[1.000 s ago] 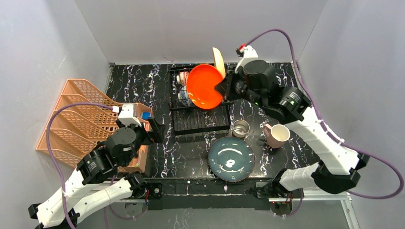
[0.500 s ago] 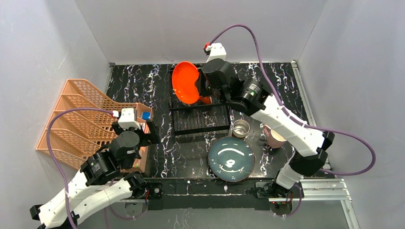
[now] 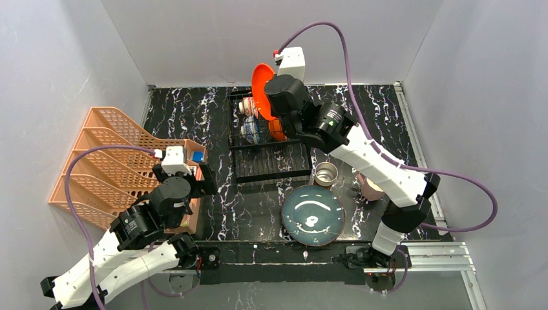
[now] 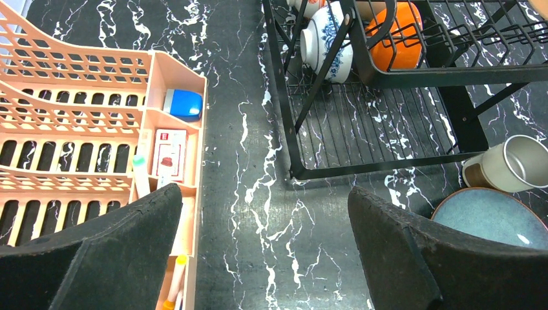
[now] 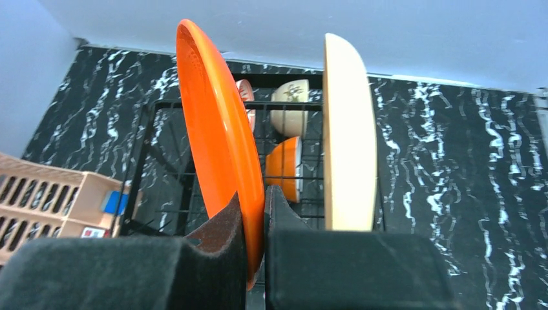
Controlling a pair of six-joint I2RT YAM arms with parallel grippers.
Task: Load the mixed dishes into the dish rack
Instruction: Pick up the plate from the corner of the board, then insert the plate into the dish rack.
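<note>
Over the dish rack | right tool clamps orange plate, now edge-on | left tool wide open

I see my 2 arms, the left arm and right arm, as white shells linked by black cylindrical joints. A purple cable loops along each. The left fingers are broad, black, rough-textured

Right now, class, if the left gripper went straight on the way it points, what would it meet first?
Probably the black marbled tabletop, between the orange plastic lattice rack and the black wire dish rack.
</note>
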